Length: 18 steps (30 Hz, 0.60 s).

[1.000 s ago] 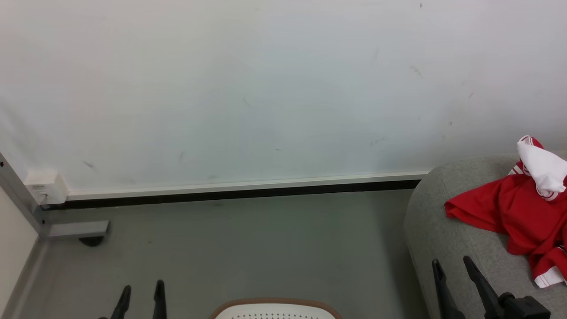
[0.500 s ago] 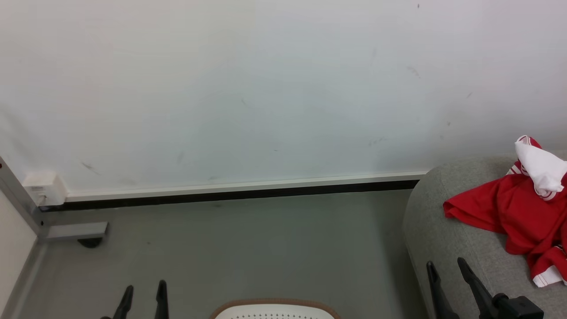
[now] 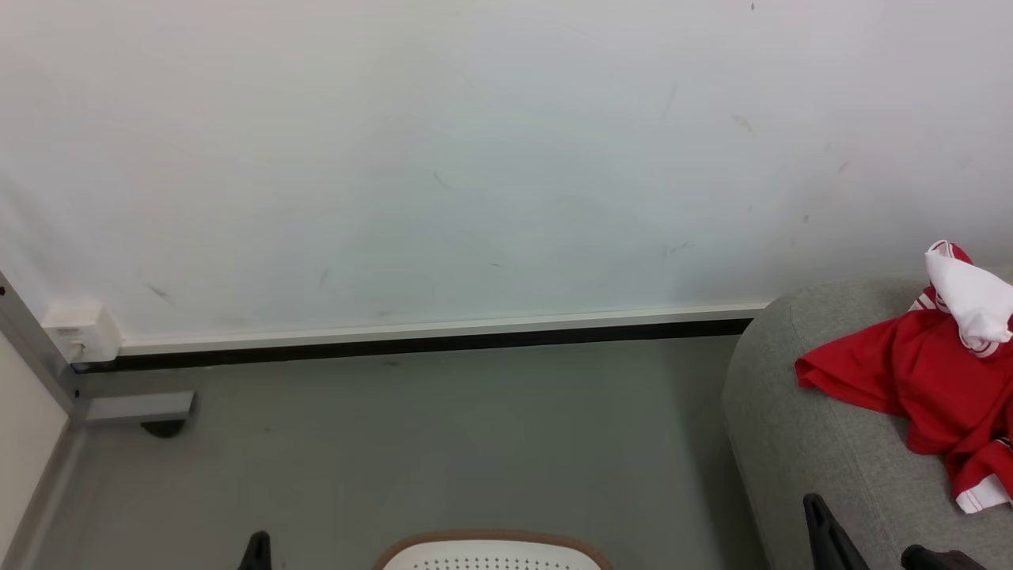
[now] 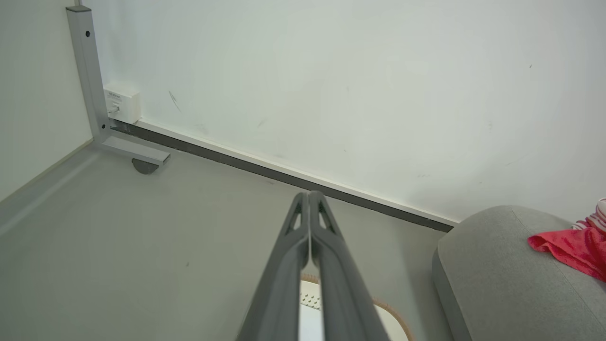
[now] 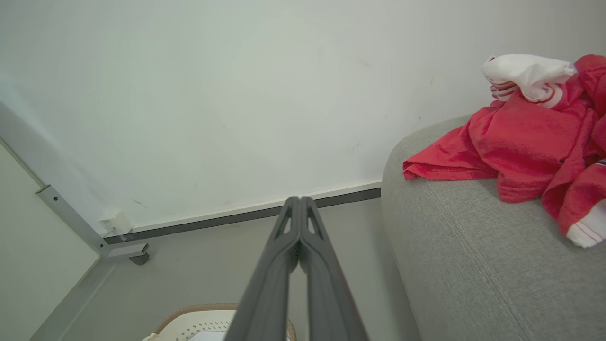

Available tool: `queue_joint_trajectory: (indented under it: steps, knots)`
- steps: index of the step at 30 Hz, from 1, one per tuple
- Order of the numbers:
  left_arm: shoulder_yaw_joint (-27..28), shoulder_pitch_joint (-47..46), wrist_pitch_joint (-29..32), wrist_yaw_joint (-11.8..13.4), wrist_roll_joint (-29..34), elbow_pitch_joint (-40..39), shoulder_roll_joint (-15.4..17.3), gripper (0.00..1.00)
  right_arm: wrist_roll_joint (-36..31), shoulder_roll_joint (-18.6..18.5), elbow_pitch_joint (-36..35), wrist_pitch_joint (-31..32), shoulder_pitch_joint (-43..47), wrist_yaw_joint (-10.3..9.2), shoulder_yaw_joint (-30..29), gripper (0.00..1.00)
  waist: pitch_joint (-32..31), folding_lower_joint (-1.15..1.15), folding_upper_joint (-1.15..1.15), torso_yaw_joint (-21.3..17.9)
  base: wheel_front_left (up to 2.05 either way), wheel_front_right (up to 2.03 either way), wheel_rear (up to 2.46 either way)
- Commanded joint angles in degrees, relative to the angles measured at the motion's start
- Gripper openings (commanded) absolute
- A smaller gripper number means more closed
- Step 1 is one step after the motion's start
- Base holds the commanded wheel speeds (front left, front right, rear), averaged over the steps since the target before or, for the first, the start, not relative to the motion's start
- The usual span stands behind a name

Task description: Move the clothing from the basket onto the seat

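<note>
Closure was the change. My left gripper (image 4: 308, 195), spread a second before and still spread half a second before, had its two dark fingers pressed together from tip down, with nothing pinched between them. My right gripper (image 5: 299, 199) had done the same and was empty too. In the head view both had also sunk toward the bottom edge: where two parted fingers of each had stood, a single dark tip remained.

Nothing else had shifted. The clothing (image 3: 926, 376) lay as before in a crumpled red heap with a white fold on top and a white striped cuff at its near end. It rested on the seat (image 3: 807, 443), to the right of and beyond my right gripper and well apart from it. The seat's rounded grey corner stood just to the right of that gripper. The basket (image 3: 491, 541) stayed low between my two grippers, its brown rim and holed white wall near their fingers, on the grey floor (image 3: 443, 443) before the pale wall (image 3: 475, 158).
</note>
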Motion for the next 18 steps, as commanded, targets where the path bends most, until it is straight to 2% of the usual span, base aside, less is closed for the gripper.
queue_joint_trajectory:
  steps: [1,18]
  knots:
    - [0.3,-1.8,0.4,-0.2,-2.8,-1.0,0.3,0.00,2.5,0.1,-1.2,0.5,-1.9,-0.01,-0.7,0.00,0.1,0.00,0.00,0.1,0.00,0.00,0.00]
    - [0.7,-3.6,4.3,-0.6,-18.8,-2.1,0.4,0.00,17.1,0.5,-2.3,4.7,-3.1,-0.03,-3.9,0.00,0.8,0.00,0.00,0.8,0.00,0.00,0.00]
